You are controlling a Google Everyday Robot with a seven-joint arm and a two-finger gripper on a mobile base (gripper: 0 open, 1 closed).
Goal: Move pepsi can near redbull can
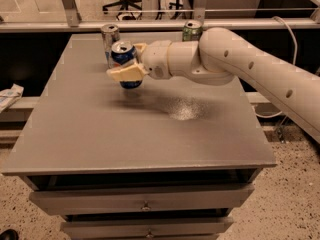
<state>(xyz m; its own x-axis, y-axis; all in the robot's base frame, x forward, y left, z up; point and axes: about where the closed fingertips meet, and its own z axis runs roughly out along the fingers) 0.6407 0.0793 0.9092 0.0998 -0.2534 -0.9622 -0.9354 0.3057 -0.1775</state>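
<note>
The pepsi can point(125, 59), dark blue with a silver top, is held upright in my gripper point(129, 64), just above the grey table point(100, 134). The gripper's cream fingers point(126, 74) are shut around the can's body. The redbull can point(109, 41), slim and silver-blue, stands upright at the table's far left, right behind the pepsi can and partly covered by it. My white arm reaches in from the right.
A green can point(191, 30) stands at the table's far edge, behind my wrist. The table has drawers point(145, 204) below its front edge. A metal rail and office chairs are behind the table. A white object point(9, 96) lies at the left.
</note>
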